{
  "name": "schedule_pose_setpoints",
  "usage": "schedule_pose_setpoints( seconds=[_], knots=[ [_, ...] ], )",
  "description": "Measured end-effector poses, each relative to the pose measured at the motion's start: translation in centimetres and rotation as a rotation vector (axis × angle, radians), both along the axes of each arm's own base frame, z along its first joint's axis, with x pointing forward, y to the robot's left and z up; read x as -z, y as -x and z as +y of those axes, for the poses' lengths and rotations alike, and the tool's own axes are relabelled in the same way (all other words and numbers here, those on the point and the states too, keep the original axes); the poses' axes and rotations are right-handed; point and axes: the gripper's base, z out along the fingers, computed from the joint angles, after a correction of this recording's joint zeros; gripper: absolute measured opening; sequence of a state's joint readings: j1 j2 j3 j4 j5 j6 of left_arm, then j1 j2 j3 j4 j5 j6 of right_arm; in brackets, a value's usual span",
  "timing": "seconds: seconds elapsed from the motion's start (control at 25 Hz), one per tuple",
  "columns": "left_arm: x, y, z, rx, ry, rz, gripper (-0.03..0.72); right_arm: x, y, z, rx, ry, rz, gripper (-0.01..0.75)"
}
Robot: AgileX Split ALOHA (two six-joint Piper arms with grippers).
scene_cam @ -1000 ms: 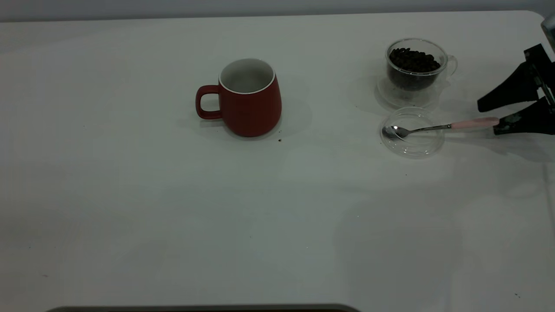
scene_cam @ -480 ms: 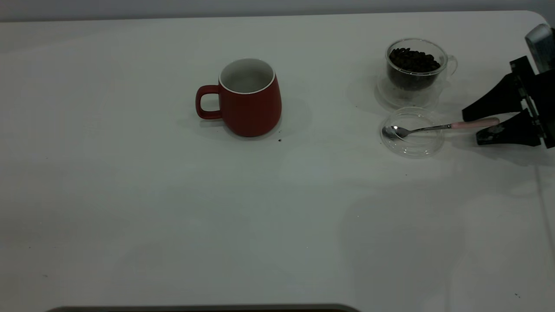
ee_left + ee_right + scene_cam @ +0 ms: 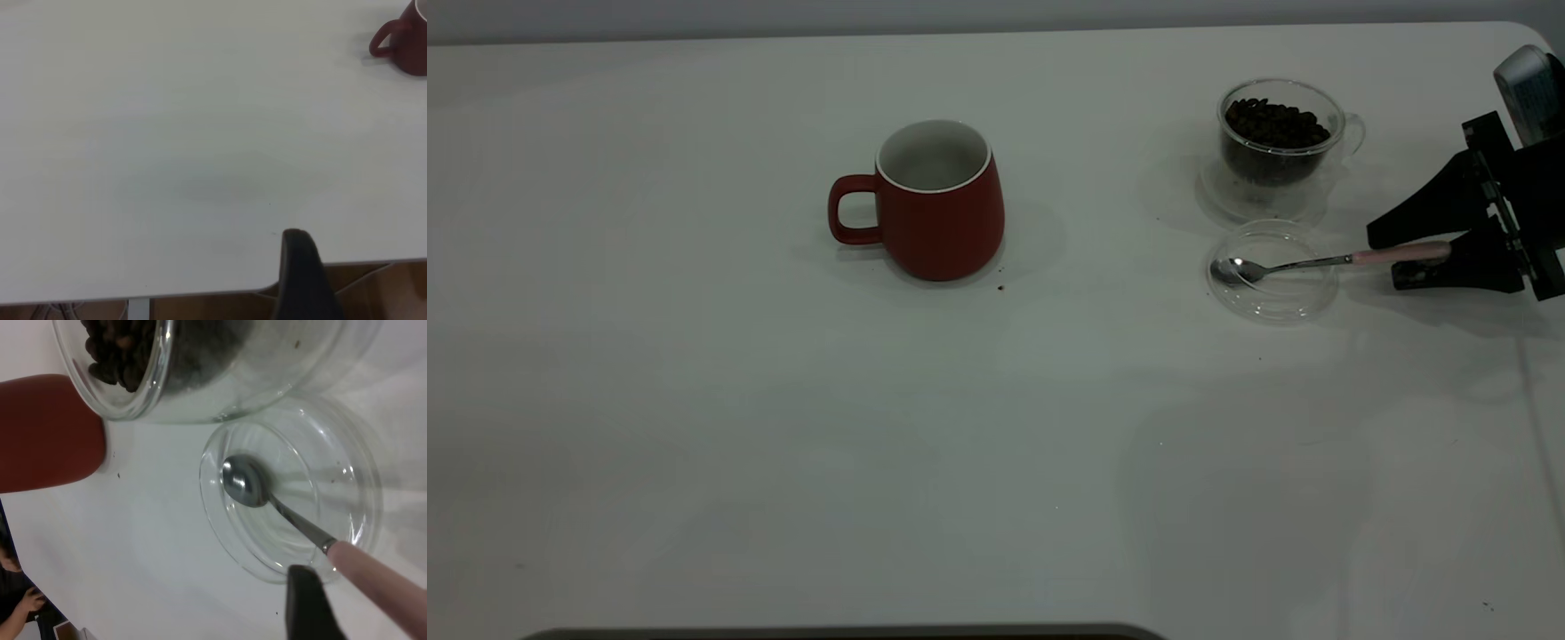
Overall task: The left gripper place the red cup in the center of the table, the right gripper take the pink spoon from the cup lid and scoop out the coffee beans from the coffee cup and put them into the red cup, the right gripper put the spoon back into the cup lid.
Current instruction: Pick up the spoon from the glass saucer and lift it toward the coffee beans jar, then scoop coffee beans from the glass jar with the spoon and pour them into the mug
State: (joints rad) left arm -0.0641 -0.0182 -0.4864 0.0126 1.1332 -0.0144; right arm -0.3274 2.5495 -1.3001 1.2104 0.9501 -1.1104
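The red cup (image 3: 938,200) stands upright mid-table with its handle toward the left; its side also shows in the right wrist view (image 3: 47,433). The glass coffee cup (image 3: 1276,133) at the back right is full of coffee beans (image 3: 1272,123). In front of it lies the clear cup lid (image 3: 1272,271), with the spoon's bowl (image 3: 245,480) resting in it. The pink spoon handle (image 3: 1400,254) sticks out to the right. My right gripper (image 3: 1392,260) is open, one finger on each side of the handle's end. My left gripper (image 3: 303,267) hangs at the table's near-left edge, far from the cup.
A glass saucer (image 3: 1227,200) sits under the coffee cup. A stray crumb (image 3: 1000,287) lies by the red cup's base. A person's hand (image 3: 23,600) shows beyond the table in the right wrist view.
My right gripper has slid left along the table, so its fingers now flank the end of the pink handle, and the gap between them has narrowed. The spoon and cups have not moved.
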Motion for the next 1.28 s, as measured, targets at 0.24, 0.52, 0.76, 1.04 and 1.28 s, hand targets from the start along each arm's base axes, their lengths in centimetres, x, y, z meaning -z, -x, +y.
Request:
schedule_pose_setpoints(
  seconds=[0.24, 0.52, 0.76, 1.04, 1.28],
  knots=[
    [0.0, 0.0, 0.0, 0.0, 0.0, 0.0, 0.505, -0.2, 0.1, 0.2, -0.016, -0.032, -0.001, 0.141],
    [0.0, 0.0, 0.0, -0.001, 0.002, 0.0, 0.505, -1.3, -0.1, 0.3, -0.049, -0.052, -0.026, 0.1],
    [0.0, 0.0, 0.0, -0.001, 0.001, 0.0, 0.505, -5.5, -0.7, -1.2, -0.108, 0.032, -0.122, 0.1],
    [0.0, 0.0, 0.0, -0.001, 0.001, 0.0, 0.505, -13.1, -1.5, -0.9, -0.155, 0.048, -0.294, 0.1],
    [0.0, 0.0, 0.0, -0.001, 0.001, 0.0, 0.505, -13.7, -3.3, -0.6, -0.006, 0.082, -0.4, 0.1]
  ],
)
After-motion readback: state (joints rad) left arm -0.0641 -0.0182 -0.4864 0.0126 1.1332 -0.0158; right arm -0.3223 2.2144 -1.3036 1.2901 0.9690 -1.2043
